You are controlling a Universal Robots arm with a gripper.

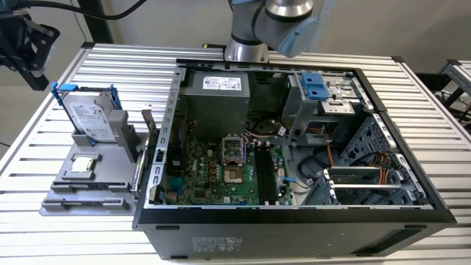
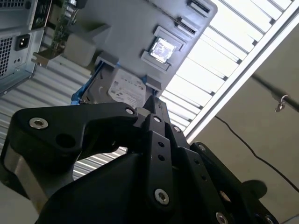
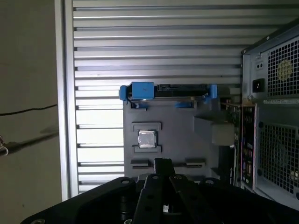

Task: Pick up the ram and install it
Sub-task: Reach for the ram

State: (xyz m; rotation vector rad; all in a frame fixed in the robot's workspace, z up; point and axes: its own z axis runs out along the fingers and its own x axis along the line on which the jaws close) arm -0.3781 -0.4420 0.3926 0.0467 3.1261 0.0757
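Observation:
The ram (image 3: 235, 135) is a thin dark strip in the low brackets at the end of the grey holder (image 3: 177, 130) away from the hard drive. In the exterior view the ram (image 1: 141, 160) is a narrow strip at the front of the holder, in front of the square chip. My gripper (image 1: 35, 81) hangs black at the exterior view's far left, above and beyond the holder, well away from the ram. In both wrist views its fingers (image 3: 162, 163) meet at the tips, shut with nothing between them, and point toward the holder. The black memory slots (image 1: 268, 174) lie on the motherboard inside the case.
The open computer case (image 1: 294, 221) takes up the middle and the exterior view's right. The grey holder (image 1: 96, 193) carries a silver hard drive (image 1: 92, 116) in a blue frame and a small square chip (image 1: 83, 164). A slatted metal table (image 1: 30, 232) lies underneath.

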